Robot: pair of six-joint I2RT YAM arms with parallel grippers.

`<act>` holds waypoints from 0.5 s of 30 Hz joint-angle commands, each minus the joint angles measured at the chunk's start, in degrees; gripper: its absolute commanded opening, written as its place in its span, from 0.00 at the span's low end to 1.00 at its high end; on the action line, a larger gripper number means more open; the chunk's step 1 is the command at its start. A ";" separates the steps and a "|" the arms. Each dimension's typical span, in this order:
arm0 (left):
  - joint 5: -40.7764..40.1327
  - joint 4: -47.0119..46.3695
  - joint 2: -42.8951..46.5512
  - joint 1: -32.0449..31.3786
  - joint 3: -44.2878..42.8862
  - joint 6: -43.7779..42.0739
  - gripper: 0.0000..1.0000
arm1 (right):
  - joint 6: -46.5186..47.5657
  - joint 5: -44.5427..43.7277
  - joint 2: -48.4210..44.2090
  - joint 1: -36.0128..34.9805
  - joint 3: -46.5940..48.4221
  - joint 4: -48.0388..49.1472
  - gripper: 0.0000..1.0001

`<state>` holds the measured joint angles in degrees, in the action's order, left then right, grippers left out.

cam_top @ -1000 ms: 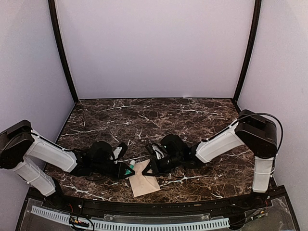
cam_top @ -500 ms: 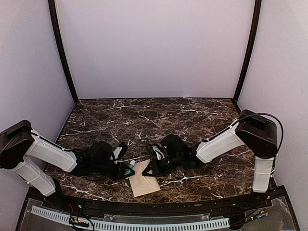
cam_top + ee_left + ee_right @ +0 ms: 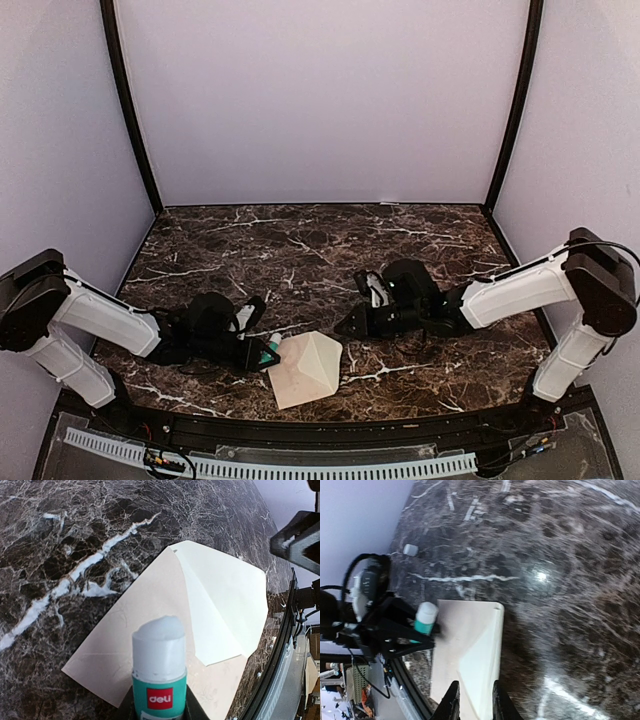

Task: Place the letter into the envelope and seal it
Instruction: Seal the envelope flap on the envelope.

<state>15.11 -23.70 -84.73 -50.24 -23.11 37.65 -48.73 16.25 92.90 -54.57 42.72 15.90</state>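
One glue stick (image 3: 160, 680) pinched in left tool (image 3: 265, 352) — envelope (image 3: 150, 610) under its tip | right tool (image 3: 475, 702) parted, empty, nearby

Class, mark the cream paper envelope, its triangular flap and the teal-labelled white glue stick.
Cream paper envelope (image 3: 135, 630): left wrist view, flat body.
Triangular flap (image 3: 225, 605): left wrist view, flap's middle.
Teal-labelled white glue stick (image 3: 159, 650): left wrist view, white tip.

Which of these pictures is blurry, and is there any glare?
Right wrist view: the marble table is smeared on the right, with a bright glare spot. Left wrist view: crisp, the glue stick looms large before the envelope. Top view: evenly lit, sharp.
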 commanded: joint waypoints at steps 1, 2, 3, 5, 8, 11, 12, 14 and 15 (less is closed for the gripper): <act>-1.17 4.63 0.18 0.19 0.17 -1.09 0.00 | -1.58 -4.59 1.65 1.12 -2.10 -1.83 0.20; -1.15 4.63 0.11 0.15 0.13 -1.09 0.00 | -1.59 -4.59 2.25 1.27 -2.18 -1.73 0.20; -1.14 4.59 0.10 0.15 0.10 -1.13 0.00 | -1.67 -4.41 2.75 1.30 -2.13 -1.48 0.19; -0.99 4.47 -0.03 0.15 0.04 -1.15 0.00 | -1.56 -3.67 4.62 1.31 -1.57 -1.25 0.19; -0.89 4.46 -0.27 0.15 -0.06 -1.18 0.00 | -1.23 -1.39 7.08 1.30 -0.51 0.07 0.18; -0.84 4.52 -0.42 0.16 -0.20 -1.20 0.00 | -0.12 2.23 10.46 0.79 2.30 0.77 0.13; -0.82 4.47 -0.43 0.17 -0.25 -1.18 0.00 | 0.21 2.97 11.54 0.41 3.37 0.67 0.12; -0.87 4.50 -0.45 0.14 -0.24 -1.22 0.00 | 0.92 4.13 13.21 -0.34 5.27 0.67 0.10; -0.87 4.52 -0.42 0.19 -0.25 -1.25 0.00 | 1.02 4.54 13.90 -0.63 6.02 0.85 0.09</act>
<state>15.09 -23.46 -84.73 -50.24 -23.24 37.26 -49.34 17.34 104.07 -53.87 45.39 14.96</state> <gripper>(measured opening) 0.224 0.105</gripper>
